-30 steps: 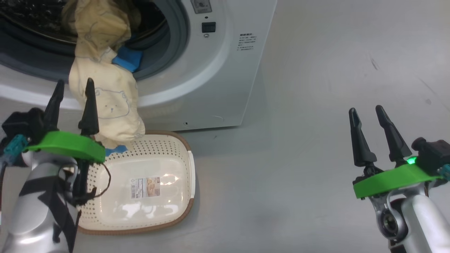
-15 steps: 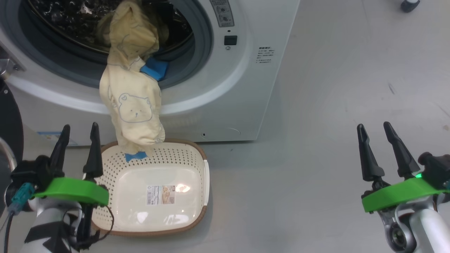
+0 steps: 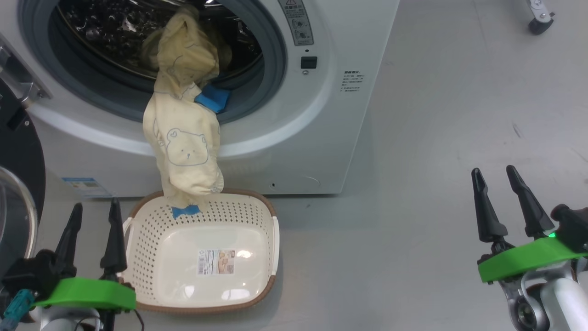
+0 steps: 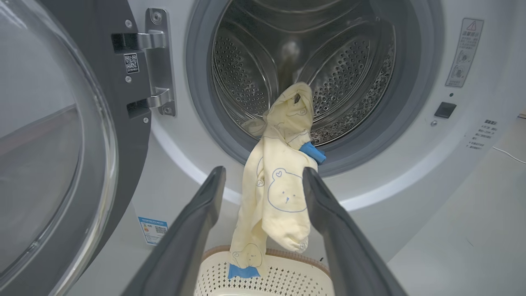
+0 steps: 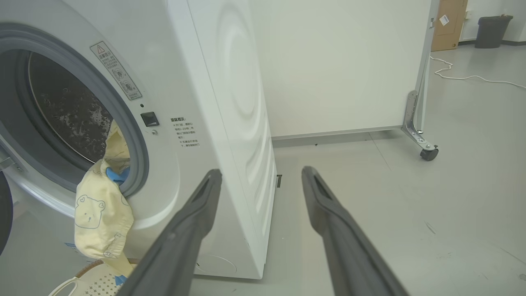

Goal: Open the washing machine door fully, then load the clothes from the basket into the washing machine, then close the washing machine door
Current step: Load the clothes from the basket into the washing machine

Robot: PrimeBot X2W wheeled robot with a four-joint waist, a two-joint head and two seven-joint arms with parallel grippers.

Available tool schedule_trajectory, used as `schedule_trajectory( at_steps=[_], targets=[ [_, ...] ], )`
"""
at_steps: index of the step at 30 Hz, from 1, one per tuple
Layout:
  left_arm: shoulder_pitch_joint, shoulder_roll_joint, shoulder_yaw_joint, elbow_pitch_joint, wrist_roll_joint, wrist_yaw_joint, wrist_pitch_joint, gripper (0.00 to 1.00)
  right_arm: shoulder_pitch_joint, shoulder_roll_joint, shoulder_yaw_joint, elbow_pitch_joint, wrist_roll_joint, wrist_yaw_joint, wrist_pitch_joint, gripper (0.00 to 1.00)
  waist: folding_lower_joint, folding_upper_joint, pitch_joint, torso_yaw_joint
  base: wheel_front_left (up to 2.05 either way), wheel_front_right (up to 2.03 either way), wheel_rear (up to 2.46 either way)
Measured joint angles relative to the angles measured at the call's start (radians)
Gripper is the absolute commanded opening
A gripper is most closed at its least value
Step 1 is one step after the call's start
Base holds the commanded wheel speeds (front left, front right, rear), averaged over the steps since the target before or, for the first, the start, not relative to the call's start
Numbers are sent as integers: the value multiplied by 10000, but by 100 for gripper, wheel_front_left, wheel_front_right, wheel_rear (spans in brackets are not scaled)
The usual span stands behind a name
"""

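"One big white boxy front-loading washing machine point(image 3: 321, 115) stands on the grey floor point(image 3: 436, 138) ahead of us, its mouth uncovered. Where do we see its door?"

"We see the large round door point(image 4: 53, 135), a glossy black ring around bulging clear glass, standing wide open on its metal hinge point(image 4: 158, 61) at our left. It is well apart from the grey rubber gasket point(image 4: 419, 82) and the perforated steel drum point(image 4: 349, 70)."

"Next in size, the small cream-white perforated plastic basket point(image 3: 151, 257) with the brown woven-look rim?"

"It sits on the floor just in front of the washer, below the opening, nearer our left arm than our right. We can make out a paper label point(image 3: 216, 262) on its bottom."

"And the clothes?"

"We see the cream-yellow fabric clothes point(image 3: 186, 151), printed with a bear outline, draped out of the drum, over the gasket and down the white front. The upper part lies inside the mouth, and a blue patch point(image 3: 212, 98) rests on the gasket. The blue lower end point(image 3: 185, 211) hangs over the basket's far rim. Whether that is one garment or two, we cannot tell."

"Our grippers?"

"The left gripper point(image 3: 96, 204), two long dark fingers on a green mount, hovers just beside the basket's left handle, fingers spread and grasping nothing. In its wrist view the hanging fabric shows between the fingers but farther off. The right gripper point(image 3: 493, 170) hangs over the floor at our right, well apart from the basket, likewise released and holding nothing."
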Motion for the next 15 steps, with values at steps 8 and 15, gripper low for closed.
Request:
schedule_trajectory(
  at_steps=[8,15],
  targets=[
    [460,-194,263,-372,148,0,0,100,74,-4,-25,-33,0,0,0,100,0,0,-10,-50,0,0,0],
    [456,-274,268,-345,161,0,0,100,143,-4,-25,-46,0,0,0,100,0,0,95,-110,0,0,0]
  ],
)
